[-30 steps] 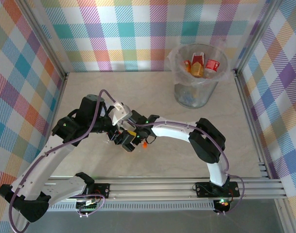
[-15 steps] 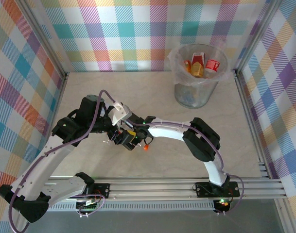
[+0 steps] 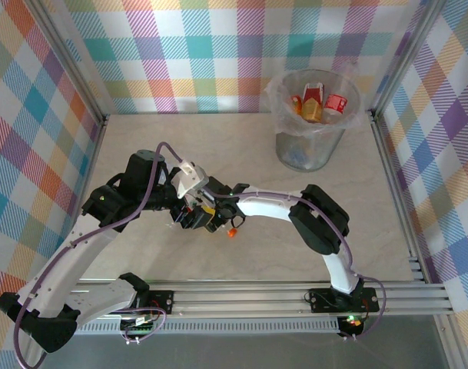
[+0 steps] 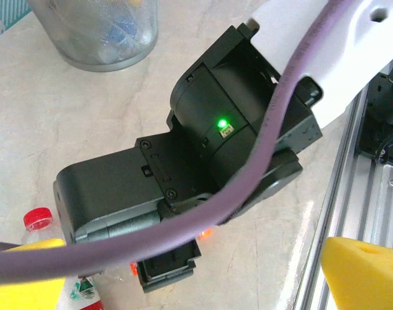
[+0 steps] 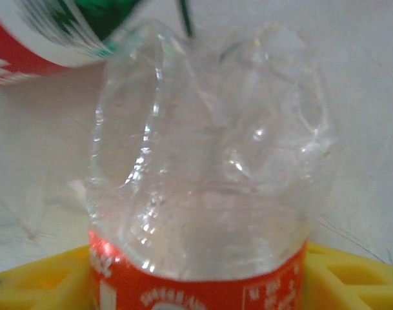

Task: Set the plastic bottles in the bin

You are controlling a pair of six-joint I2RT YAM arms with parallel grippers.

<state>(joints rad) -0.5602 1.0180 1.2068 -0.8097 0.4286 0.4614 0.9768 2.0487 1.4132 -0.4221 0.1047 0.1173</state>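
A clear plastic bottle [image 5: 202, 161] with an orange-red label lies on the table, its base pointing away from the camera. My right gripper [image 5: 199, 284] is closing on it, a yellow finger [image 5: 44, 278] on each side of the label. A second bottle [image 5: 48, 32] with a red and green label lies just beyond; its red cap [image 4: 38, 219] appears in the left wrist view. My left gripper [image 4: 196, 278] hangs wide open over the right wrist, holding nothing. From above, both grippers meet left of centre, right gripper [image 3: 205, 217] under left gripper [image 3: 194, 196]. The bin [image 3: 314, 150] stands back right with bottles [image 3: 310, 104] inside.
An orange cap [image 3: 232, 232] pokes out beside the right gripper. The right arm's black wrist [image 4: 202, 148] sits directly under the left gripper. Checked walls close in the table on three sides. An aluminium rail [image 3: 257, 296] runs along the near edge.
The right gripper's fingers have closed in on the orange-labelled bottle, and the right arm has shifted slightly left. The left arm has stayed still.
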